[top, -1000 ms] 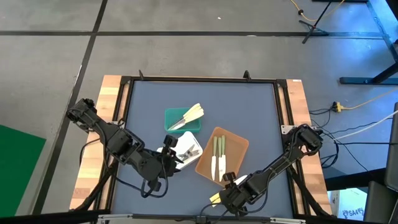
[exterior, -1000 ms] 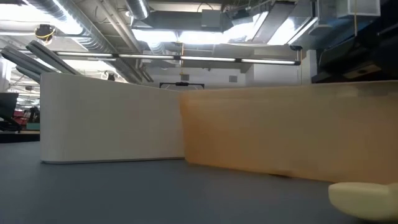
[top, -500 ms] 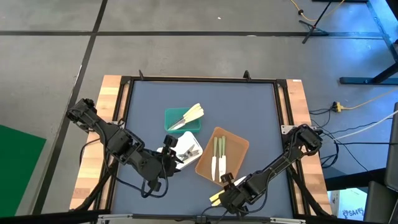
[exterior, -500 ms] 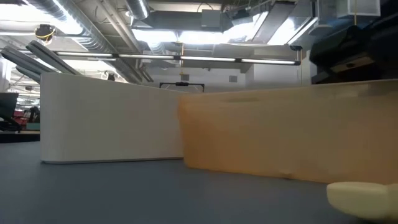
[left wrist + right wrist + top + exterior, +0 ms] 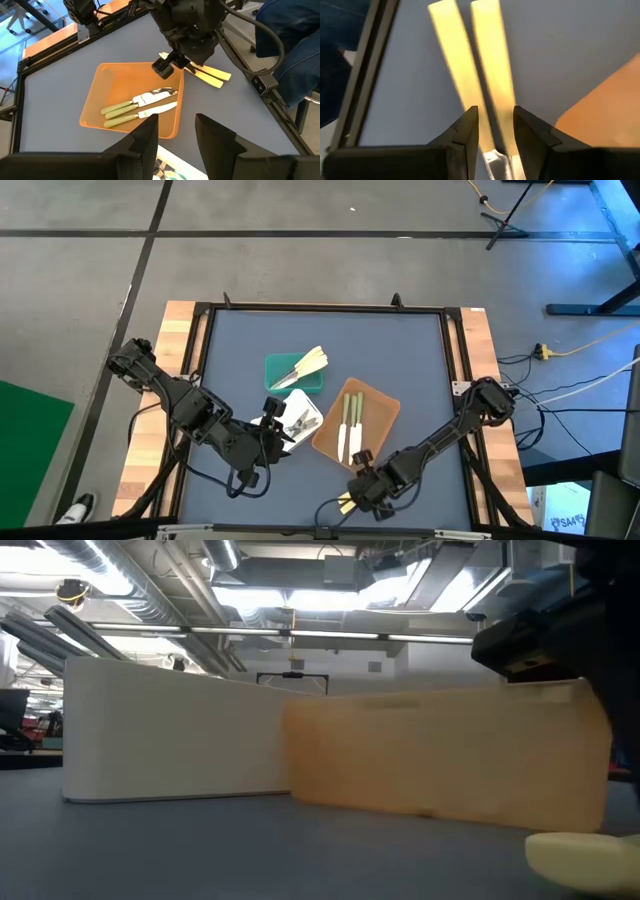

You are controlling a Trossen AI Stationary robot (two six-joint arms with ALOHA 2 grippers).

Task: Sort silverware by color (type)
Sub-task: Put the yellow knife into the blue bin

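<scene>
Landmark: orange tray [image 5: 355,423], near the middle of the blue-grey table [image 5: 400,350].

Orange tray: holds olive-green-handled utensils [image 5: 131,108] with white tips, lying side by side. In the left wrist view three handles show; at least one is a knife.

Green tray [image 5: 290,369]: up-table and to the left of the orange tray. Pale cream-yellow utensils [image 5: 303,366] lie fanned across it, tips reaching over its edge.

White tray [image 5: 300,415]: just left of the orange tray, touching or nearly so. Holds silver-grey metal utensils [image 5: 298,419]; count unreadable.

Two more cream-yellow pieces [image 5: 207,74] lie flat on the table just beside the orange tray's near corner, parallel and close together, not in any tray.

Right gripper [image 5: 357,492]: low over those two pieces, beside the orange tray's near corner. In the right wrist view its fingers [image 5: 465,132] stand apart, one on either side of the yellow strips; cannot tell whether they press on them.

Left gripper [image 5: 270,433]: at the white tray's near-left edge, well left of the orange tray. Fingers [image 5: 147,137] parted, nothing between them.
</scene>
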